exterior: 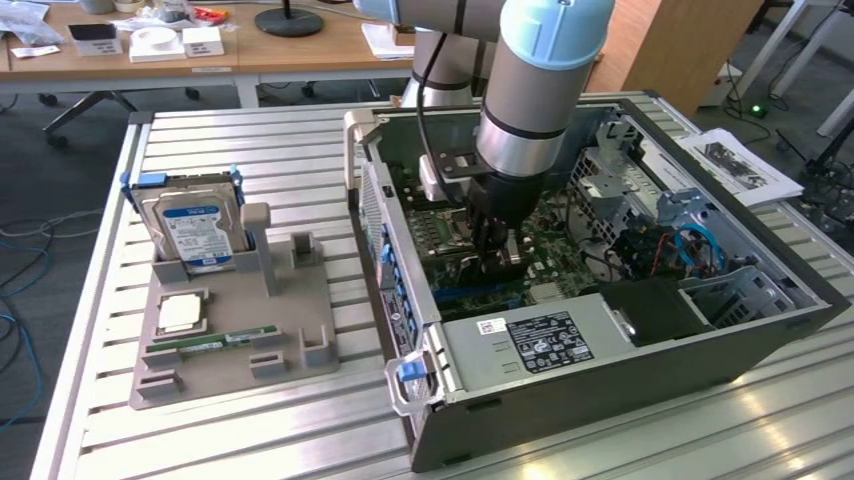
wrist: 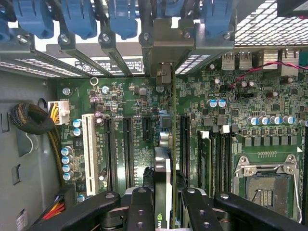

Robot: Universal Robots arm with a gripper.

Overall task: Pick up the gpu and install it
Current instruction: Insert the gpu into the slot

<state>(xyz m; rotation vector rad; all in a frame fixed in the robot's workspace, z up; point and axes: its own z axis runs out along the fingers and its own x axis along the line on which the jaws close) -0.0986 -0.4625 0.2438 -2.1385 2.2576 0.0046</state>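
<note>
The arm reached down into the open computer case (exterior: 601, 400), which lay on its side on the slatted worktop (exterior: 267, 150). The end effector (wrist: 166, 191) hung low over the motherboard (wrist: 125, 96). Its fingers (wrist: 142, 207) were clamped on the gpu (wrist: 162, 163), one to each face, with the card standing on edge between them.

The gpu was therefore not off to any side of the end effector. It sat directly in the grip and extended from it toward the board. Seen from the wrist, it showed as a thin pale edge, since its dark faces were turned away. Its long axis ran parallel to the black expansion slots (wrist: 127, 144) and the white slot (wrist: 88, 144). It pointed away from the fingers toward the rear wall of the case, where the blue retaining clips (wrist: 77, 19) sat in a row. The card's metal end bracket (wrist: 163, 72) lay close to that wall, in line with one of the openings there.

The card stood between the black slots on either side, well apart from the processor socket (wrist: 267, 185). It covered whatever slot lay under it, so I could not tell whether its lower edge was seated, touching or just above. By my judgement the work stood at the insertion itself, with the card aligned along the slot direction.

On the exterior view's left, the grey parts tray (exterior: 234, 370) held the hard drive (exterior: 194, 230) and the green memory stick (exterior: 220, 343), both well apart from the arm.
</note>
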